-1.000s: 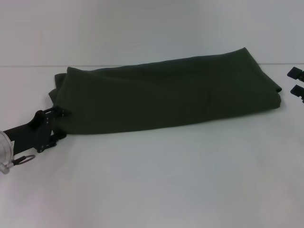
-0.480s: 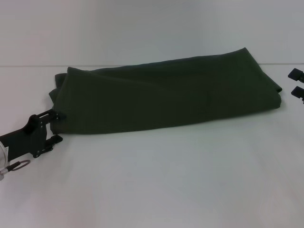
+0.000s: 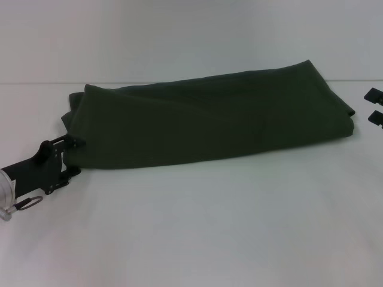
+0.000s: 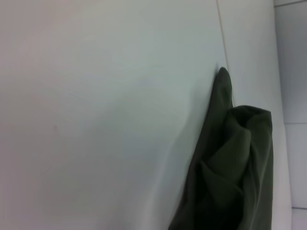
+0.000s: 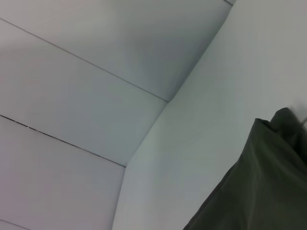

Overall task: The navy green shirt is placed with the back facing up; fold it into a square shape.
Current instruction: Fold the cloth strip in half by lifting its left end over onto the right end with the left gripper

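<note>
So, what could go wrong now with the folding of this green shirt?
The left gripper sits at the bunched left end of the navy green shirt; it may catch only some layers and spoil the fold. The shirt is a long band, not yet square. The right gripper waits open beside the right end, apart from the cloth.

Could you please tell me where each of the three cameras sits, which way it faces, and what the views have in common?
Head view: from the robot's head, forward and down at the white table and the folded navy green shirt; left gripper at the shirt's left end, jaws open; right gripper at the frame's right edge.
Left wrist view: looks along the table at the shirt's bunched end; no part of the robot shows.
Right wrist view: looks at wall panels and a shirt corner; no part of the robot shows.
Shared: shirt and table.
</note>
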